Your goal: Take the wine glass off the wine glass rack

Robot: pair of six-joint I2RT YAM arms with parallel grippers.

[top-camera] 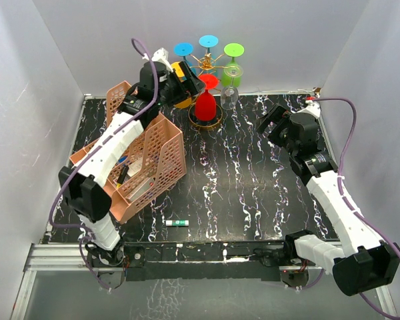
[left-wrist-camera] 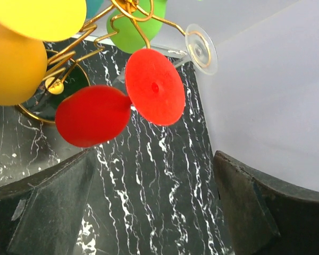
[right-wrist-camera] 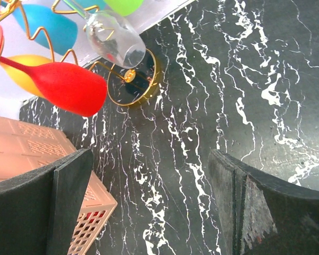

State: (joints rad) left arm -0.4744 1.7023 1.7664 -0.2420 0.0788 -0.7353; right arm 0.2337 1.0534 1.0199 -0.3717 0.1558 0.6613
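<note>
Gold wire wine glass rack (top-camera: 207,65) stands at the far tabletop (top-camera: 253,180) edge, near the back wall (top-camera: 280,40); pink mesh organizer (top-camera: 163,150) crowds its left, open marble on its right. Your left gripper (left-wrist-camera: 154,156) is up beside the yellow glass (left-wrist-camera: 13,66), jaws wide, nothing between them; red wine glass (left-wrist-camera: 93,115) hangs bowl-down just ahead. Right gripper (right-wrist-camera: 150,154) hovers over bare tabletop, jaws wide, apart from the rack; clear glass (right-wrist-camera: 114,37) hangs on that side.

Plain white walls (top-camera: 27,80) close in three sides of a black tabletop (top-camera: 253,173) veined in white.
</note>
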